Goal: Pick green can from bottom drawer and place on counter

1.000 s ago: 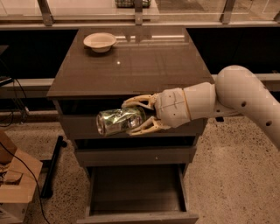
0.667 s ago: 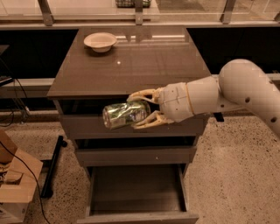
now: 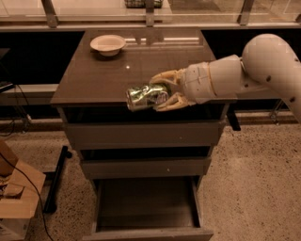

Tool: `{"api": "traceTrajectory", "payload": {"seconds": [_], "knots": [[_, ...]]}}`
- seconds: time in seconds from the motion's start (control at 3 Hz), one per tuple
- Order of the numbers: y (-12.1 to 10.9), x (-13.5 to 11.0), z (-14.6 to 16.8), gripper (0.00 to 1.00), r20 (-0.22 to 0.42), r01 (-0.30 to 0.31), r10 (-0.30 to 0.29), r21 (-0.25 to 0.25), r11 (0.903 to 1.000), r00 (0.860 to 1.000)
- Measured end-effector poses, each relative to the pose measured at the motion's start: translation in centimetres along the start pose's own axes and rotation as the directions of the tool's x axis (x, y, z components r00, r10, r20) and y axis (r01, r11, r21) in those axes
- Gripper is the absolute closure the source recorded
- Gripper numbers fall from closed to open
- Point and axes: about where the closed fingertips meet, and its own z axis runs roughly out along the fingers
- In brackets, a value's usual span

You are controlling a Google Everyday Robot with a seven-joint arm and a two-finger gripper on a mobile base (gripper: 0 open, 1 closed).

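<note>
My gripper (image 3: 162, 90) is shut on the green can (image 3: 145, 96), a shiny can with dark green sides and silver ends. The can lies on its side in my cream fingers (image 3: 165, 76), held over the front edge of the glossy grey-brown counter (image 3: 94, 77). My white arm reaches in from the right. Below, the bottom drawer (image 3: 146, 207) is pulled open and its flat floor shows nothing on it.
A round cream bowl (image 3: 108, 44) sits on the counter's far left. Two shallower drawers (image 3: 141, 136) are above the open one. A pale ledge with metal posts (image 3: 149, 14) runs behind. A cardboard box (image 3: 16, 197) and cables lie on the floor at left.
My gripper has moved the can in toward the counter, slightly up and to the right, over the counter's front edge.
</note>
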Motion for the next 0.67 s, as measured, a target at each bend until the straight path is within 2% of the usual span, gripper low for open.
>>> {"api": "traceTrajectory", "payload": {"seconds": [0.33,0.67], "knots": [[-3.8,3.4,-0.2,1.0,-0.04,-0.011,0.012,0.021,0.9997,0.999],[-6.8,6.8,0.0,0.84,-0.077,-0.038,0.041,0.044,0.9983,0.996]]}}
